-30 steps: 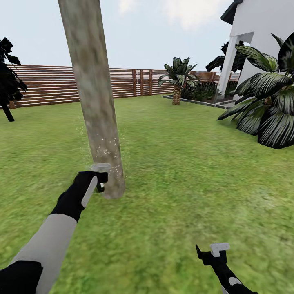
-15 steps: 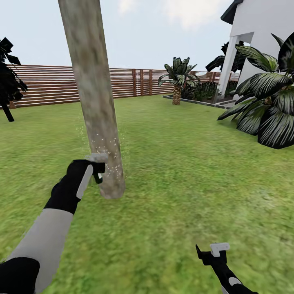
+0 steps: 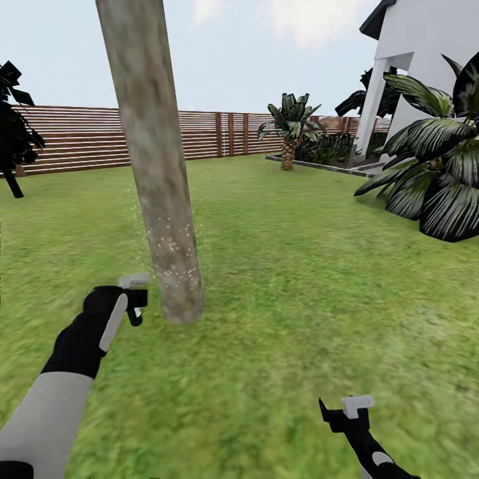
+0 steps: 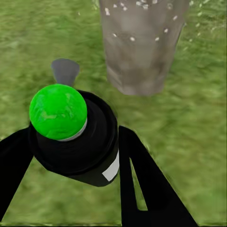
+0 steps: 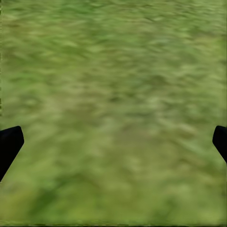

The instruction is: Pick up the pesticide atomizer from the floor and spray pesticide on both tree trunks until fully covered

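Pesticide atomizer, a small black bottle with a white label patch and a round green cap, sat clamped between the two black fingers of the left gripper. In the head view that gripper hung low above the green grass lawn, just beside the base of the thick, smooth, grey-tan mottled tree trunk, on the side away from the white house, apart from the bark and not touching it. Its jaws stood closed onto the bottle's sides. Fine white specks of pesticide dotted the lower part of the trunk and hung thinly in the air around it; the left wrist view showed the same specks on the bark above the foot of the trunk.

Well away from the trunk, on the house side and nearer the robot, the right gripper was held low over the grass with its black fingertips spread wide at the edges of its wrist view, holding nothing. Beyond the trunk ran a brown horizontal-slat wooden fence, with a short scaly-trunked palm toward the house.
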